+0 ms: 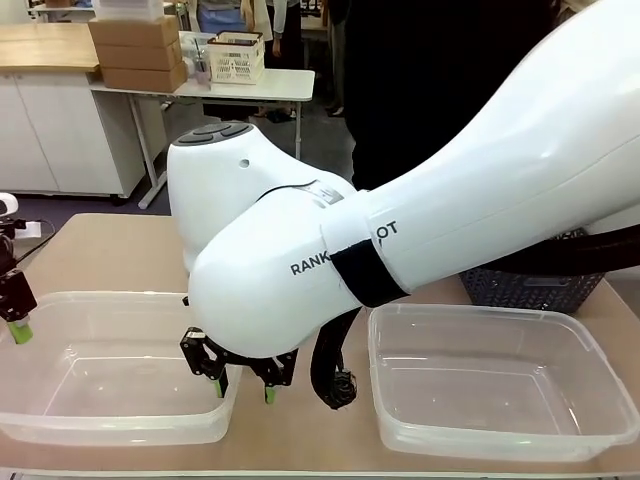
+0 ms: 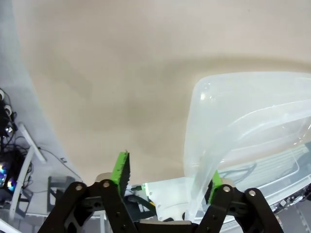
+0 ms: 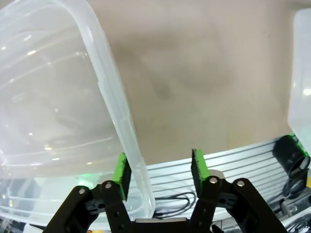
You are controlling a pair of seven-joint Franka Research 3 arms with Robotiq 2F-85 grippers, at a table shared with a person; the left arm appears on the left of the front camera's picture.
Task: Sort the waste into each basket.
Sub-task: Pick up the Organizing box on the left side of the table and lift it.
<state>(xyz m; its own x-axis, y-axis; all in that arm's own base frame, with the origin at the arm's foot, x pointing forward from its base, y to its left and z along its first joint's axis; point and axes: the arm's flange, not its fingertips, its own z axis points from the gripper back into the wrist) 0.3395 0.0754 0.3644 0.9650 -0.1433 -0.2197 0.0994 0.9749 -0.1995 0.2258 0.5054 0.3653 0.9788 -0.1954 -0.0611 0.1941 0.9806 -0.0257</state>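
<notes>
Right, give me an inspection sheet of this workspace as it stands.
surface: beige table.
job's things: left tub and right tub, see-through, side by side; waste: nothing seen.
clutter: dark mesh basket behind the right tub.
grippers: left gripper open, astride the left tub's left end wall; right gripper open, astride that tub's right end rim.
cables: black cable looping beside the right gripper; tangle of cables off the table's edge.
surroundings: person in dark clothes at the far side; cardboard boxes and white basket on tables behind.
</notes>
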